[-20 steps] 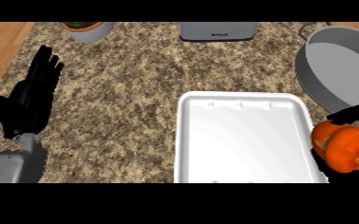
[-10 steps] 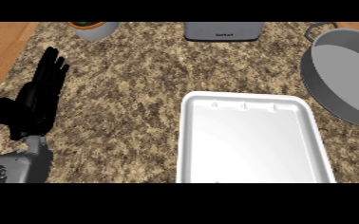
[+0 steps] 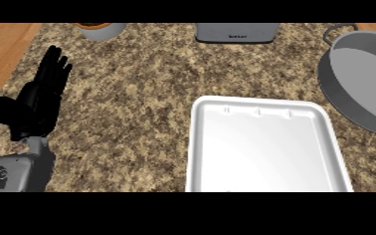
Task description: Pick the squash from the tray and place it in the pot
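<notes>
White tray point(image 3: 264, 149) beside grey pot point(image 3: 352, 79); left hand point(image 3: 40, 99) rests open, fingers seemingly straight.

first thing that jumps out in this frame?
The white tray fills the lower centre of the speckled counter with nothing on it. The grey pot is cut off by the right edge, and the squash and right hand are out of view. The left hand rests open at the far left, fingers up.
</notes>
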### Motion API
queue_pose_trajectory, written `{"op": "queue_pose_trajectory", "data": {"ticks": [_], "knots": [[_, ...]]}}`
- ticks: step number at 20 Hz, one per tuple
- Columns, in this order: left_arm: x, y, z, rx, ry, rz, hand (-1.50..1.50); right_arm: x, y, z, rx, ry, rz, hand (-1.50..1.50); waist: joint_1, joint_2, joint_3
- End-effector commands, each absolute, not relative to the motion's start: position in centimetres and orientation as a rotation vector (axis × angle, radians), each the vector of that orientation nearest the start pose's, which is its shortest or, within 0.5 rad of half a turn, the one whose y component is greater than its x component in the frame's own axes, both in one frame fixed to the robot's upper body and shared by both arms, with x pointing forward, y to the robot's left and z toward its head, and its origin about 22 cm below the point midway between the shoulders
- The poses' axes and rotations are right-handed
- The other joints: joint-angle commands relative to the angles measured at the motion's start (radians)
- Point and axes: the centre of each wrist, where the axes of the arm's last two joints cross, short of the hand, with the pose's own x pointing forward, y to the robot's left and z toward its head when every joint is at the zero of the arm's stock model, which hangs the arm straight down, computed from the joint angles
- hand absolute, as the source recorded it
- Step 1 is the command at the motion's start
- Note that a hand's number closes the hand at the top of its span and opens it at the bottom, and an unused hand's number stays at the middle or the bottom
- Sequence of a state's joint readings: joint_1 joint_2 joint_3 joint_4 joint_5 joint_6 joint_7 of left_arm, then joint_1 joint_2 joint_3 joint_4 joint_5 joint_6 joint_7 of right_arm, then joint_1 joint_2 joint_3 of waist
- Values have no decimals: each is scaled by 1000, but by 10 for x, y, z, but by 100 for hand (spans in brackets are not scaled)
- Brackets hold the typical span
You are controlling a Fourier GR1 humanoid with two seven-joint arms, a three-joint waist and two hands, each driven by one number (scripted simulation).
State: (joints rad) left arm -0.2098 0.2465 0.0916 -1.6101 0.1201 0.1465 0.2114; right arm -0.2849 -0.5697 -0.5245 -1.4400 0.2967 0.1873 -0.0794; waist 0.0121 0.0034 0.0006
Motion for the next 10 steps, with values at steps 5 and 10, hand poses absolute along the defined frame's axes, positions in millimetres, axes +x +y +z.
{"op": "queue_pose_trajectory", "data": {"ticks": [5,10], "knots": [[297,281,89,177,-1629,51,0,290,-475,139,-1371,-1526,531,150,25,13,2],[289,264,89,149,-1623,36,0,324,-480,101,-1321,-1500,546,150,31,8,2]]}}
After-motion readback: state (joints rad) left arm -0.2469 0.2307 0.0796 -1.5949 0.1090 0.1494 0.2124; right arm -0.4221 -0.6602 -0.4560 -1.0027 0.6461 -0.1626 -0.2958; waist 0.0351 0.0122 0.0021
